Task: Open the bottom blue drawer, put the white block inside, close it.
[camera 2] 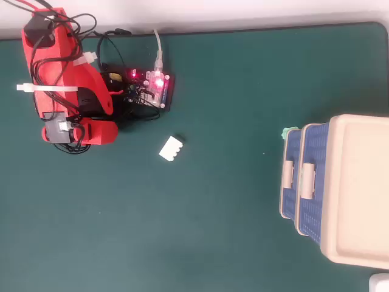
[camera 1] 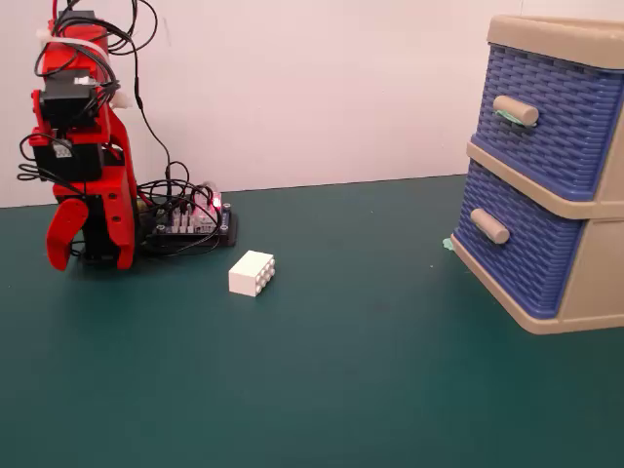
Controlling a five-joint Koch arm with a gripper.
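Note:
The white block (camera 1: 252, 273) lies on the green table, studs facing sideways; it also shows in the overhead view (camera 2: 171, 148). The bottom blue drawer (camera 1: 526, 249) is shut, its beige handle (camera 1: 489, 226) sticking out; from above its front (camera 2: 290, 194) shows at the cabinet's left edge. The red arm (camera 2: 67, 91) is folded at the far left. My gripper (camera 1: 60, 255) hangs down beside the arm's base, left of the block and far from the drawer. Both red jaws show, and they hold nothing visible.
The upper blue drawer (camera 1: 556, 107) is shut, with a green mark at its handle. A lit circuit board (camera 1: 190, 222) with wires sits behind the block. A small green scrap (camera 1: 448, 244) lies at the cabinet's foot. A white wall runs behind the table.

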